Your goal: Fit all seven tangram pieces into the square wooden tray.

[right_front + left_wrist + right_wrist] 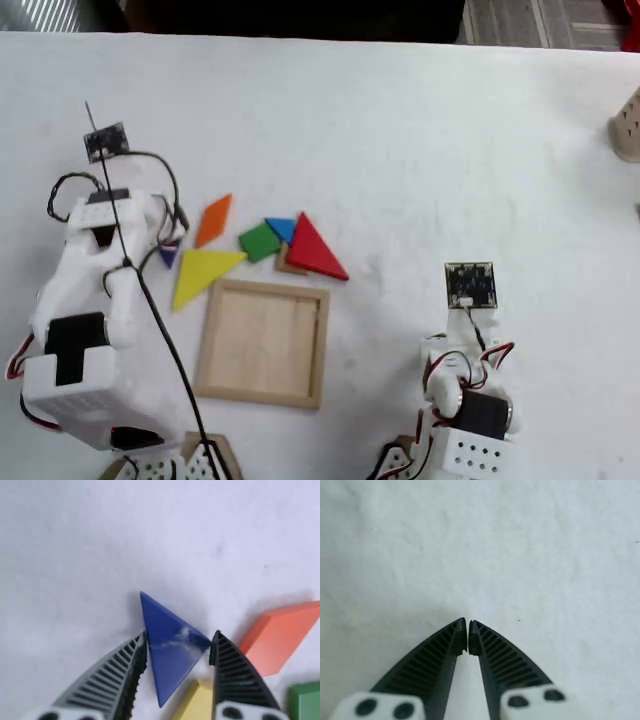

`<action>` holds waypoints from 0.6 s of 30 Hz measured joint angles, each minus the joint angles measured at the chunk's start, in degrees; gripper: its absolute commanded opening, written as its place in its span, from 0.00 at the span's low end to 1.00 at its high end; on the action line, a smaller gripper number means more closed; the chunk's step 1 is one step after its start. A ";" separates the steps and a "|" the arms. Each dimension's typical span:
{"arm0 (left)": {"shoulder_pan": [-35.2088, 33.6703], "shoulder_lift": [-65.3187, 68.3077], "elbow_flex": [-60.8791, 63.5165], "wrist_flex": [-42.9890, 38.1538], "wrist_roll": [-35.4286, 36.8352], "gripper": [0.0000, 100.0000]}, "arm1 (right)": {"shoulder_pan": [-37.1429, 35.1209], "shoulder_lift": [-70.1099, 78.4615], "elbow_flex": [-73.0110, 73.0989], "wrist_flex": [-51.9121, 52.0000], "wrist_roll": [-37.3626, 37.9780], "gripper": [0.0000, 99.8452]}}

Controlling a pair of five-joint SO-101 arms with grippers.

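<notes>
The square wooden tray (212,345) lies empty near the table's front. Behind it lie a yellow triangle (203,273), an orange parallelogram (213,220), a green square (259,242), a small blue triangle (281,229) and a large red triangle (314,248) that partly covers a brown piece (288,266). My left gripper (179,642) is shut on a dark blue triangle (165,625), left of the yellow triangle (200,702), with one finger against an edge and the other at the opposite corner. In the high view this triangle (168,254) sits under the left arm's tip. My right gripper (468,630) is shut on nothing over bare table.
The right arm (465,405) sits folded at the front right, well away from the pieces. A small circuit board (107,141) and cables are fixed to the left arm (85,320). A tan object (627,125) stands at the far right edge.
</notes>
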State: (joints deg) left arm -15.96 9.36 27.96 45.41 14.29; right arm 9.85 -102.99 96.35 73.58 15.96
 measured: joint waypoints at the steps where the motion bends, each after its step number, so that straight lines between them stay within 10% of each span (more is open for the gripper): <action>1: 0.00 0.00 0.00 0.00 0.00 0.29 | 0.00 0.00 0.00 0.00 0.00 0.02; 18: -0.88 1.76 -1.93 4.48 4.04 0.26 | 1.76 0.00 0.00 0.00 0.00 0.02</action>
State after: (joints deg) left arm -16.84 11.12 26.02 49.89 18.33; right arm 11.60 -102.99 96.35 73.58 15.96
